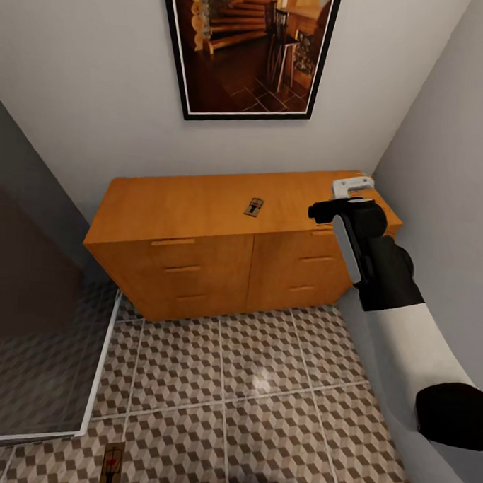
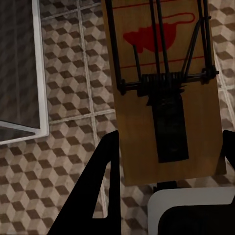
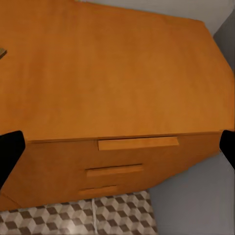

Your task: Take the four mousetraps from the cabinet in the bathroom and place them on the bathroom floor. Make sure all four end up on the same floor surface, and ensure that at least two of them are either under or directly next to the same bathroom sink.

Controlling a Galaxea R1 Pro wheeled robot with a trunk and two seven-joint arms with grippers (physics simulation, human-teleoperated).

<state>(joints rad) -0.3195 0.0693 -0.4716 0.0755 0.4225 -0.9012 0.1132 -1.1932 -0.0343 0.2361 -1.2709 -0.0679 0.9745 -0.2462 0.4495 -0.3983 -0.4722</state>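
Observation:
One mousetrap (image 1: 254, 207) lies flat on top of the orange-brown cabinet (image 1: 198, 260), near its middle. My right gripper (image 1: 339, 197) hovers open over the cabinet's right end, to the right of that mousetrap. In the right wrist view its fingers (image 3: 10, 154) stand wide apart above the cabinet top (image 3: 112, 73) and a drawer handle (image 3: 138, 143). My left gripper (image 2: 166, 166) is shut on a second mousetrap (image 2: 161, 88), held above the cube-patterned bathroom floor (image 2: 73, 88). That mousetrap (image 1: 111, 465) shows at the bottom edge of the head view. The sink is out of view.
A white-framed glass panel (image 1: 100, 361) stands on the left, reaching down to the floor (image 1: 262, 384). A grey wall (image 1: 450, 174) closes the right side next to the cabinet. A framed picture (image 1: 248, 51) hangs on the wall above the cabinet.

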